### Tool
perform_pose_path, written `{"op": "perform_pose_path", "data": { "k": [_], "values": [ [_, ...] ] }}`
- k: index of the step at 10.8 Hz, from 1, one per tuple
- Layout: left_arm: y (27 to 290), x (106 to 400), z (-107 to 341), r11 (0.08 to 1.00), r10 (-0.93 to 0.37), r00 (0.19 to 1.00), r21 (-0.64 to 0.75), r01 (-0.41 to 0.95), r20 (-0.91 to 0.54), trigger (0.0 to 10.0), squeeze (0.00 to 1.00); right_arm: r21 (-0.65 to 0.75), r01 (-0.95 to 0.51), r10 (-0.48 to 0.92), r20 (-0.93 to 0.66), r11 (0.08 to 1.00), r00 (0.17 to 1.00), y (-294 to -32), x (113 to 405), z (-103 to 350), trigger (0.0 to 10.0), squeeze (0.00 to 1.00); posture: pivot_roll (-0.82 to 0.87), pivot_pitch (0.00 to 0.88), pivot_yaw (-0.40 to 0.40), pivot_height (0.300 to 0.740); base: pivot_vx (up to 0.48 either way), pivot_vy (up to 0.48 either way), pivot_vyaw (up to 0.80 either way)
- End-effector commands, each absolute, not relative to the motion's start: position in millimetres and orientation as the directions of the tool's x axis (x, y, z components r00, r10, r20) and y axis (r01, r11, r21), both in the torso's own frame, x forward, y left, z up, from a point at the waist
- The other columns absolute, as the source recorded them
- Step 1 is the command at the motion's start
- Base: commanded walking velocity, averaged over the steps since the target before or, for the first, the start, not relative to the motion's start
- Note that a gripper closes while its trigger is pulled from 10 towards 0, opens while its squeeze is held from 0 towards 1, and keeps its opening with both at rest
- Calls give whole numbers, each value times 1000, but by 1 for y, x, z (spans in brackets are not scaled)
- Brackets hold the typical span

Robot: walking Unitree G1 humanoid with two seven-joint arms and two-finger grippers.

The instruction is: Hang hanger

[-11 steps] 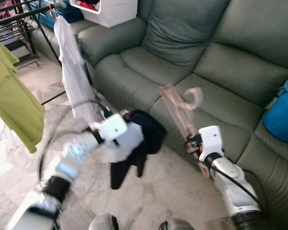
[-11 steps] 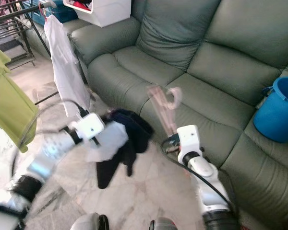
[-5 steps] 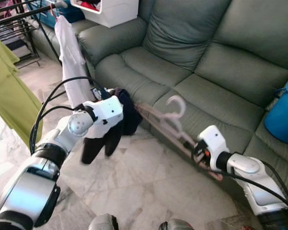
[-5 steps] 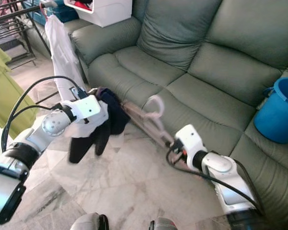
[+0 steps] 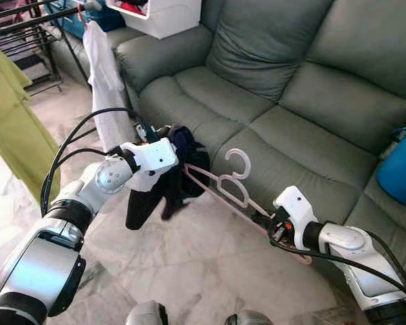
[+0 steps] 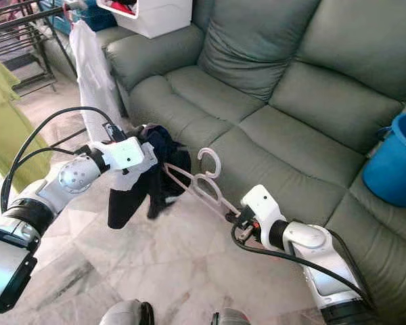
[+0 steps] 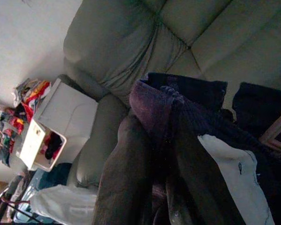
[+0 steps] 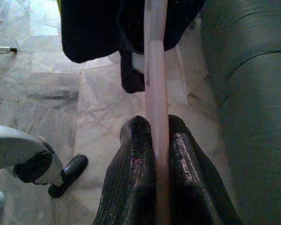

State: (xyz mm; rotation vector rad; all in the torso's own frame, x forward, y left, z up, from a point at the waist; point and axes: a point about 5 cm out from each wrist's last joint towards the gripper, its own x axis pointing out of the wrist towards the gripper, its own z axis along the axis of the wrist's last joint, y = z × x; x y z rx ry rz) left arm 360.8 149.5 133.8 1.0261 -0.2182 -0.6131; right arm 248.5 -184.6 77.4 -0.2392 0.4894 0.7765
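The right claw point(image 8: 157, 140) is clamped on one end of the pink hanger point(image 5: 224, 188), the bar seen pinched between its two black fingers point(image 8: 131, 154) in the right wrist view. The left claw point(image 5: 164, 150) is closed on a dark garment point(image 5: 168, 183), whose folds are bunched around it in the left wrist view, with a pale patch of the cloth near the camera.

The largest thing in the scene is the green sofa point(image 5: 291, 81), which runs across the back. Both arms are held out in front of it, above the marble floor point(image 5: 189, 271). A drying rack point(image 5: 34, 13) stands at the far left, and a white shirt point(image 5: 105, 81) and a yellow-green cloth point(image 5: 17, 128) hang from it. A white box point(image 5: 166, 13) sits on the sofa arm, and a blue bucket point(image 5: 402, 162) rests on the seat at the right.

The hanger is held low and tilted between the two claws, its hook pointing upward and its far end reaching into the garment. This pose is judged to serve the threading of the hanger's shoulder into the cloth, one claw keeping the fabric up while the other steers the bar. The hanger is well apart from the rack, so the hanging itself is judged not yet begun.
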Motion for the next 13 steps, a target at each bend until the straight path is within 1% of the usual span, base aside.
{"op": "perform_pose_path", "data": {
  "k": [1, 8, 9, 10, 12, 13],
  "values": [
    [146, 365, 146, 368, -593, 802, 861, 351, -74, 10000, 0, -34, -732, 620, -505, 681, 600, -183, 248, 80, 10000, 0, -81, 51, -11, 740, 0, 0, 0],
    [146, 365, 146, 368, -593, 802, 861, 351, -74, 10000, 0, -34, -732, 620, -505, 681, 600, -183, 248, 80, 10000, 0, -81, 51, -11, 740, 0, 0, 0],
    [145, 364, 146, 360, -608, 790, 861, 359, -76, 10000, 0, -35, -740, 625, -509, 672, 592, -184, 247, 81, 10000, 0, -76, 48, -13, 740, 0, 0, 0],
    [153, 353, 135, 396, -639, 766, 824, 406, -70, 10000, 0, -175, -614, 525, -373, 770, 765, -215, 271, 98, 10000, 0, -85, 42, -26, 740, 0, 0, 0],
    [156, 355, 134, 383, -626, 775, 830, 405, -90, 10000, 0, -149, -604, 543, -309, 783, 780, -213, 275, 108, 10000, 0, -86, 42, -24, 740, 0, 0, 0],
    [157, 356, 137, 393, -624, 778, 831, 394, -74, 10000, 0, -133, -603, 549, -295, 787, 782, -213, 276, 107, 10000, 0, -88, 41, -23, 740, 0, 0, 0]
  ]
}}
